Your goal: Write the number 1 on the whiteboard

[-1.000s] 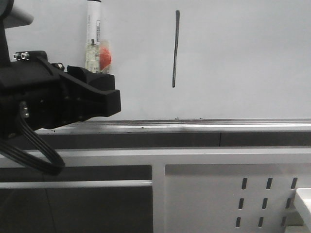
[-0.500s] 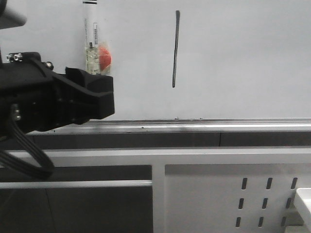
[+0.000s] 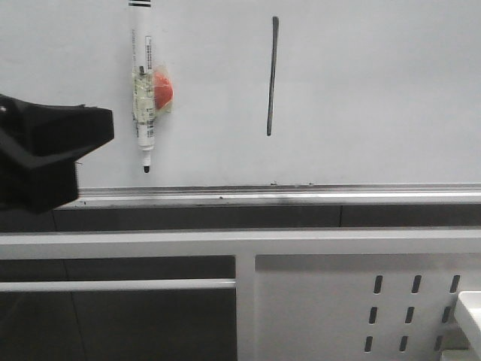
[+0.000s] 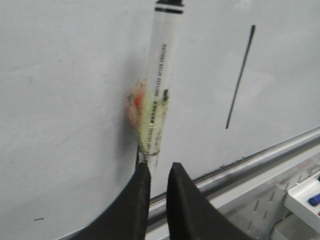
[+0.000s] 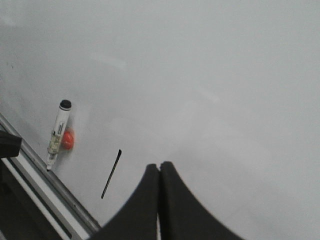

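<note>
Front view: number 1 (image 3: 271, 75) already drawn on whiteboard (image 3: 376, 90), right of marker pen (image 3: 143, 113) stuck on board, tip down. Left gripper (image 4: 156, 175) fingers slightly apart, holding nothing. Right gripper (image 5: 159, 172) fingers closed, empty. Judged finished; next only retreat.

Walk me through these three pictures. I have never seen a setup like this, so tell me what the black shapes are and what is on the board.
This is a two-armed robot facing a whiteboard. The front picture looks forward; the other two come from cameras on each wrist. The black shapes are its grippers. The left gripper is to the left of the marker pen, jaws slightly apart, holding nothing. The right gripper has its jaws together, empty. The pen stays on the board by itself, with a red blob taped to it. The dark stroke is the number 1, already written.
</note>
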`<state>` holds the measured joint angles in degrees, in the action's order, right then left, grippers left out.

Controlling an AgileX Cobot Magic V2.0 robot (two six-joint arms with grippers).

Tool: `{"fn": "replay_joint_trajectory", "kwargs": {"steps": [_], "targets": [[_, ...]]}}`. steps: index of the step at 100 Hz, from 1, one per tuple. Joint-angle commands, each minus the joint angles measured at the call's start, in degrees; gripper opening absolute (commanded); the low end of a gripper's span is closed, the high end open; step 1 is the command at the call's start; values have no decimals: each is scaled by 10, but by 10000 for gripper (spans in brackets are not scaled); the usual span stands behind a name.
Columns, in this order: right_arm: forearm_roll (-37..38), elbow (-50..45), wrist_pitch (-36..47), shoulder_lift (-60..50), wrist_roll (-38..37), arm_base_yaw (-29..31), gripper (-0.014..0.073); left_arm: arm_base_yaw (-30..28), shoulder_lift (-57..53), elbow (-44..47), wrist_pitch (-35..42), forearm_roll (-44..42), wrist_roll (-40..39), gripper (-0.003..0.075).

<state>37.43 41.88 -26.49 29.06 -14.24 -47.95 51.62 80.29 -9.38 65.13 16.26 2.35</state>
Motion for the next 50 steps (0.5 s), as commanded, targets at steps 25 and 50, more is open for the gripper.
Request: {"fn": "replay_joint_trajectory", "kwargs": {"steps": [25,50], "targets": [[-22,-96,88,-171,0,0,-69,-1,-231,79,76,60,42,-20],[-134,-215,95,-218,0,0,-69,-1,-380,79,-124,80,218,-20]]}}
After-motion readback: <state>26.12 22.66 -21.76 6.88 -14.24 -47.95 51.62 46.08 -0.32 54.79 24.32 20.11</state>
